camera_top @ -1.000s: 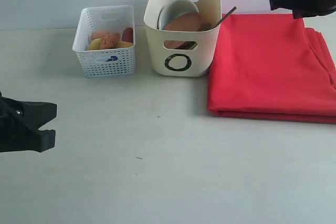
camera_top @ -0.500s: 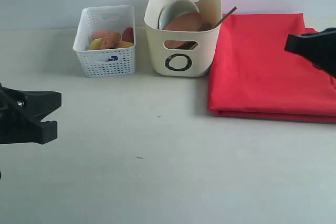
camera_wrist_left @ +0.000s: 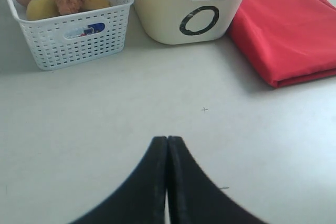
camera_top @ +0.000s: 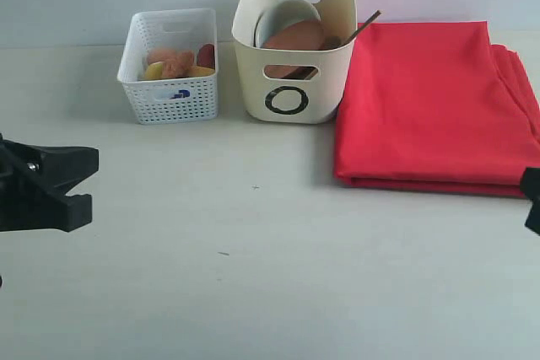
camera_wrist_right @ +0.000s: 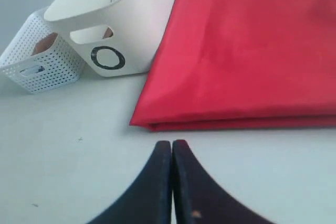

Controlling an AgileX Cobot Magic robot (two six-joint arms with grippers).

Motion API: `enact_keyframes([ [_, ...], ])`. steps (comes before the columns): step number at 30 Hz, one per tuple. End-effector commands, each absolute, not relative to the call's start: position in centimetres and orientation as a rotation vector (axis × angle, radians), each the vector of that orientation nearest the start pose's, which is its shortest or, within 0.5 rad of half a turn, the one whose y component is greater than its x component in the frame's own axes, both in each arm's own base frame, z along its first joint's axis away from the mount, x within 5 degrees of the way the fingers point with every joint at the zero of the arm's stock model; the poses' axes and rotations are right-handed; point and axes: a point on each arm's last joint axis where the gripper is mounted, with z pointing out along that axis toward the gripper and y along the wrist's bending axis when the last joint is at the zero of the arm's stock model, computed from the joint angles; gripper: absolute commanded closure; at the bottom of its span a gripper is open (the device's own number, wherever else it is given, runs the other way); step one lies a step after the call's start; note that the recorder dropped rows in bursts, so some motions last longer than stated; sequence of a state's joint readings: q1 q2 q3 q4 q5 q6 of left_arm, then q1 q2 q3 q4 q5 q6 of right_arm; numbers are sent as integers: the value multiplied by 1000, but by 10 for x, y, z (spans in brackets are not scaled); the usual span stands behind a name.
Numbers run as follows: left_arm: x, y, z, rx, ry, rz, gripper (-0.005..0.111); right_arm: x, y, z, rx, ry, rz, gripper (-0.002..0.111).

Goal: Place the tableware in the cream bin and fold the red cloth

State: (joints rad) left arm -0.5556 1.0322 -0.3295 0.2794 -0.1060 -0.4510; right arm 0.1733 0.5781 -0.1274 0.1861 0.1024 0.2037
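Left fingers and right fingers are pressed together, holding nothing. The red cloth lies folded on the surface, just beside the cream bin. Expect soft, light, limp fabric; pinch at a corner.

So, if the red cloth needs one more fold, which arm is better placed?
Probably the right. The right gripper hangs shut just before the red cloth, at its near edge, while the left gripper, also shut, is far away at the left of the table.
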Motion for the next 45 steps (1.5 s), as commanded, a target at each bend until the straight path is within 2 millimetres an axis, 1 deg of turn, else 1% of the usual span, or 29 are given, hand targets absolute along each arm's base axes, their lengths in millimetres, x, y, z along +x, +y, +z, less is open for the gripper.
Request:
enact_keyframes([
  [1,154,-100,215,424,2059,-481,107,89,18,189,204,1992,387,108],
  [4,154,-100,215,424,2059,-481,107,80,15,188,199,1850,401,108],
  [6,154,-100,215,424,2059,-481,107,75,13,197,183,1741,411,108],
  [12,154,-100,215,424,2059,-481,107,55,12,202,77,1623,378,108],
  [17,154,-100,215,424,2065,-476,107,54,13,193,73,1716,383,108],
  [23,154,-100,215,424,2065,-476,107,54,13,193,71,1716,379,108],
  [29,154,-100,215,427,2063,-476,107,54,13,194,11,1703,324,108],
  [38,153,-100,214,431,2062,-476,107,54,13,194,16,1705,329,108],
  [39,152,-98,212,429,2063,-475,107,54,13,194,16,1705,329,108],
  [41,143,-93,206,430,2068,-474,107,54,13,194,19,1705,334,108],
  [42,135,-88,203,429,2061,-476,107,54,13,194,21,1705,336,108],
  [45,123,-80,199,422,2048,-477,107,54,13,194,22,1705,337,108],
])
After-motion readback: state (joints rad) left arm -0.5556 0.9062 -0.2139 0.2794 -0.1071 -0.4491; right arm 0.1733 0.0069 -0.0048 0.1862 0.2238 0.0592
